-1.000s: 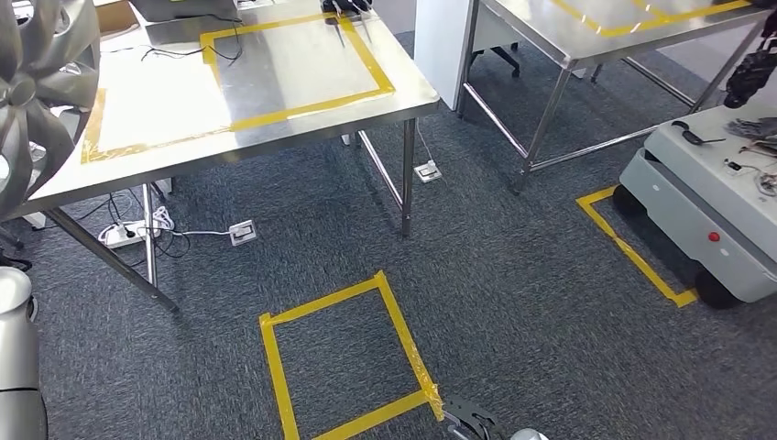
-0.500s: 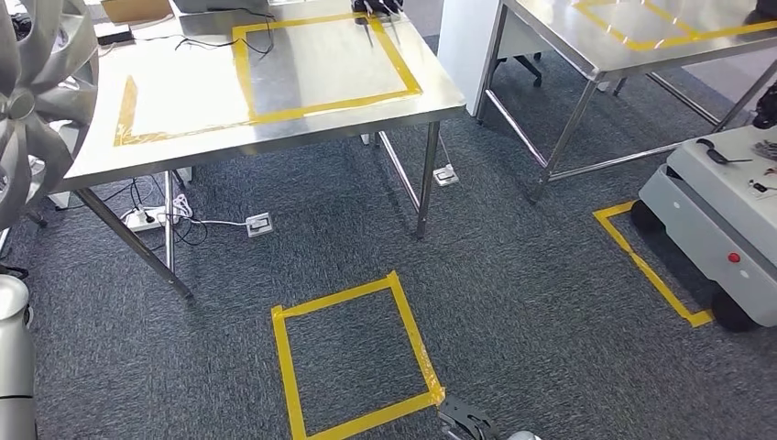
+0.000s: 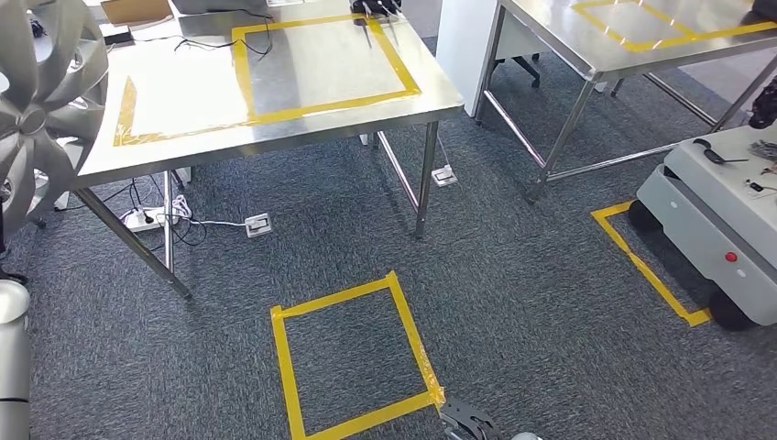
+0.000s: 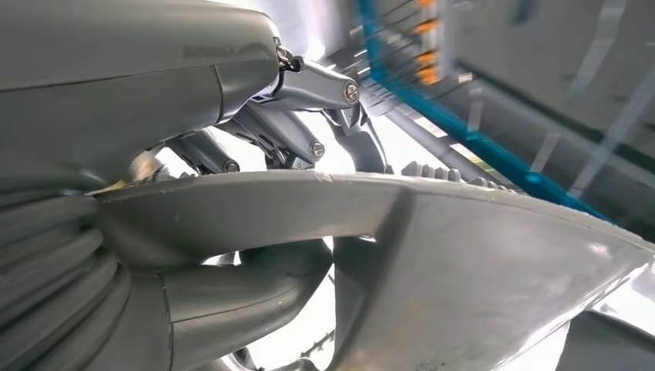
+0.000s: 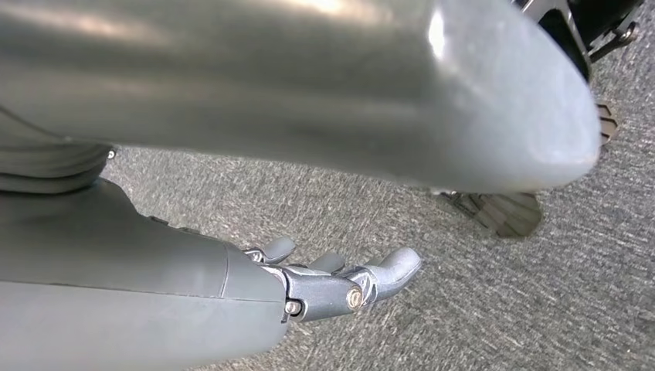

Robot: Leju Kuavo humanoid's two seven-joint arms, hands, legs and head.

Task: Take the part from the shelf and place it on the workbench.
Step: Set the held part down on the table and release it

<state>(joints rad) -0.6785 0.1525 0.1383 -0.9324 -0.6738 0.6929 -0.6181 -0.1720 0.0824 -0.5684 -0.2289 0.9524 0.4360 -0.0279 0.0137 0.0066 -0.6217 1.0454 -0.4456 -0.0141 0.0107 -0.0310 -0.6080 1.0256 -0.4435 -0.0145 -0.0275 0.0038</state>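
The part is a silver spoked wheel cover [image 3: 41,101], held up at the left edge of the head view, beside the steel workbench [image 3: 275,137]. In the left wrist view my left hand [image 4: 293,131] grips the cover's rim [image 4: 463,263], fingers over one face and the thumb [image 4: 232,301] under the other. A yellow tape rectangle [image 3: 321,55] marks the bench top. My right hand [image 5: 340,282] hangs over the grey carpet with its fingers apart and nothing in it.
A second steel table [image 3: 586,46] stands at the back right. A white wheeled cart [image 3: 724,220] sits at the right beside yellow floor tape. A yellow tape square [image 3: 353,357] lies on the carpet ahead. A power strip and cables [image 3: 151,217] lie under the bench.
The whole picture has shifted, so the camera has moved: the workbench now sits further right. The wheel cover stays in my left hand, showing slightly more.
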